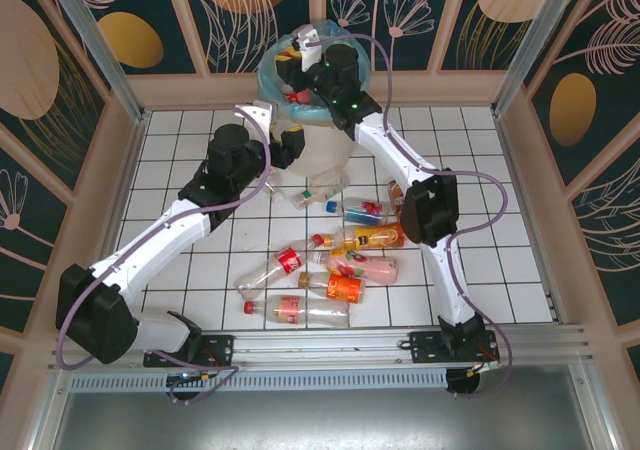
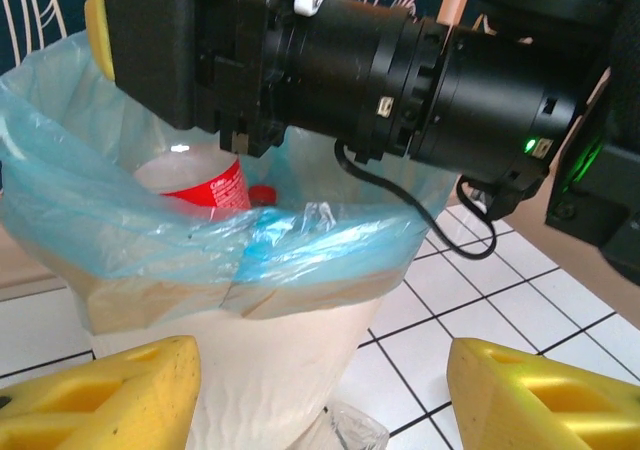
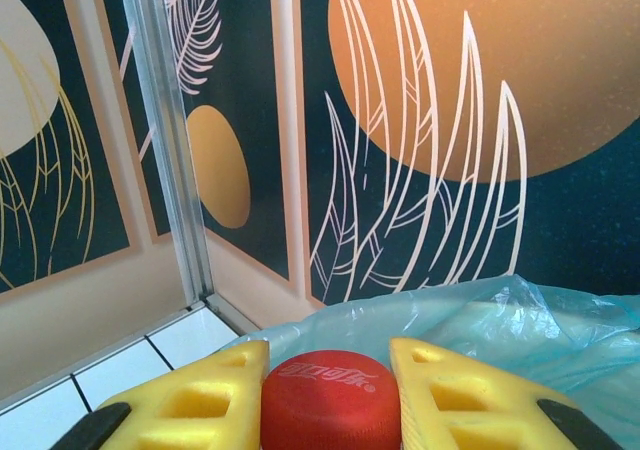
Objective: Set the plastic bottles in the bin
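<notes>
The off-white bin (image 1: 322, 148) with its blue bag (image 2: 300, 235) stands at the back of the tiled floor. My right gripper (image 1: 293, 74) hangs over the bin's mouth, shut on the red cap (image 3: 330, 402) of a plastic bottle. That clear, red-labelled bottle (image 2: 203, 184) hangs down inside the bag. My left gripper (image 1: 288, 151) is open and empty, close against the bin's left side, with its yellow fingers (image 2: 110, 395) apart. Several more plastic bottles (image 1: 345, 262) lie on the tiles in front of the bin.
The right arm's black wrist (image 2: 420, 75) crosses just above the bin rim. A clear bottle (image 1: 305, 197) lies at the bin's foot. Patterned walls and a metal frame post (image 3: 165, 140) close the back and the sides. White tiles (image 1: 190, 270) lie bare left of the bottles.
</notes>
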`<state>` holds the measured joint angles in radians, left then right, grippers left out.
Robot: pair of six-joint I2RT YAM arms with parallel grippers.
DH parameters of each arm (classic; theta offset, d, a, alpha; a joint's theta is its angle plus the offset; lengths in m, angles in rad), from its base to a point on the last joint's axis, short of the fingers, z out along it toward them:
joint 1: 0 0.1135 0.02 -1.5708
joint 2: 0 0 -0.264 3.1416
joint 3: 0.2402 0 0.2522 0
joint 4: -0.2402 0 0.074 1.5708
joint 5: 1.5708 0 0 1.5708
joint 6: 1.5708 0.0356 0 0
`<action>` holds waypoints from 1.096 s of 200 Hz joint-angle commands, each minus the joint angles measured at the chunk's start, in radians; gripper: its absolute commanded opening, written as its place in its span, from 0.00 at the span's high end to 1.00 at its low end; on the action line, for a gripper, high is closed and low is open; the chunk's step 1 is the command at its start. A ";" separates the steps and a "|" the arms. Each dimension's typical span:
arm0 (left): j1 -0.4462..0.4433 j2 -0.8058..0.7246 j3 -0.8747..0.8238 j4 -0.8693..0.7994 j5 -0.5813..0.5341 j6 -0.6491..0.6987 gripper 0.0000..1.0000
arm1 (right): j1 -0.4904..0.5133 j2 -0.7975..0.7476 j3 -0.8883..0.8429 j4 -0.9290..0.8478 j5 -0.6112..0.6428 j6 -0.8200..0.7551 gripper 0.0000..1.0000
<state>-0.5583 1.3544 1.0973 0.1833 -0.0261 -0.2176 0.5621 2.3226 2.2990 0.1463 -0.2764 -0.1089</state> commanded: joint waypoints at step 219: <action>-0.003 -0.093 0.141 -0.272 -0.276 -0.211 0.30 | 0.037 -0.125 0.087 -0.092 0.085 -0.049 0.38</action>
<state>-0.5583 1.2961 1.2064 -0.0128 -0.2527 -0.3782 0.5758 2.3093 2.3615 0.0540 -0.2249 -0.1291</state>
